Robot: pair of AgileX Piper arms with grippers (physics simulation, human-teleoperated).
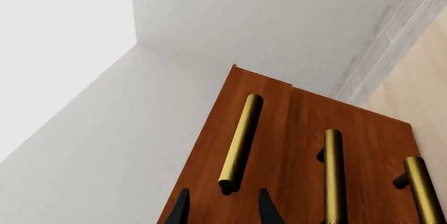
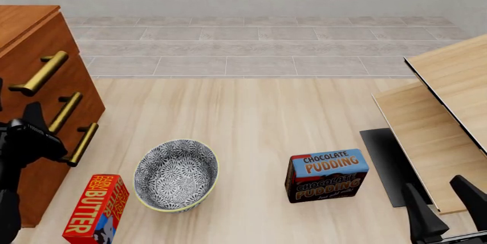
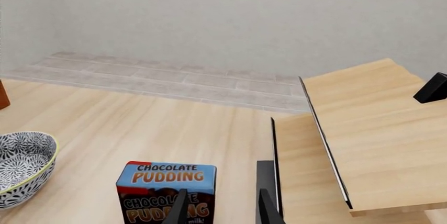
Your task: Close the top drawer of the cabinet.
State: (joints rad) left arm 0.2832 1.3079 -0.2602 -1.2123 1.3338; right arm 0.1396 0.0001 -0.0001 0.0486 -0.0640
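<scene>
Presently top drawer [image 1: 272, 130] at cabinet [image 2: 31, 39] on left, front standing slightly proud. Risk: left fingers [image 1: 183, 208] straddle handle [image 1: 241, 143] end — push may glance off, skewing drawer. Left fingers parted, holding nothing. Right fingers [image 3: 180, 208] parted, empty — idle over surface [image 2: 266, 118].

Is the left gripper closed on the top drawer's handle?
No: the left gripper is open, its fingers either side of the top drawer handle's end without clamping it.

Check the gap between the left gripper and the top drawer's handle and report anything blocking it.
Nothing visible blocks it. In the left wrist view the left gripper is open, with the top drawer's brass handle directly ahead between the fingers.
</scene>
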